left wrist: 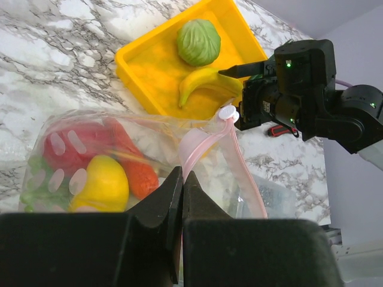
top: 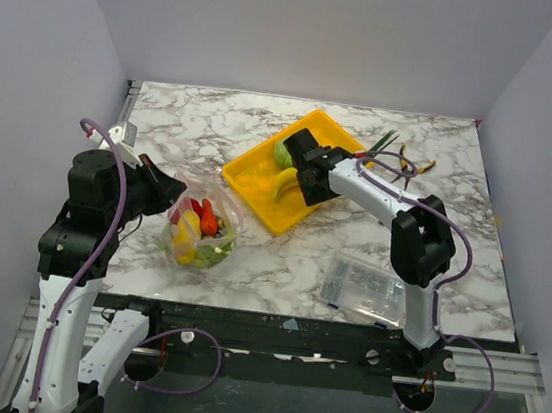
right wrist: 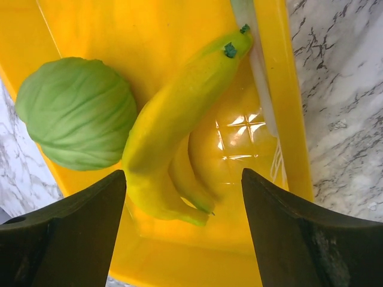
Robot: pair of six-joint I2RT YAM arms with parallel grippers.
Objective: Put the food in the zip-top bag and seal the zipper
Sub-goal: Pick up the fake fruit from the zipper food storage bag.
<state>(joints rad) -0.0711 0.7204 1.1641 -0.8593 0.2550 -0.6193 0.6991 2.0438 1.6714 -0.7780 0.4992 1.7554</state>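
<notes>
Bulging clear bag, pink zipper

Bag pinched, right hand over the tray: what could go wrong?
The right hand stands open over the bananas, with the green leafy ball right beside them: closing may bump it or grip off-centre. The left hand pinches only the zipper; the zip-top bag mouth looks slack, so the bananas may snag.

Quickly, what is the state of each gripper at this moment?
Left gripper: closed, pinching the bag at its mouth.
Right gripper: open, jaws either side of the bananas, holding nothing.
</notes>
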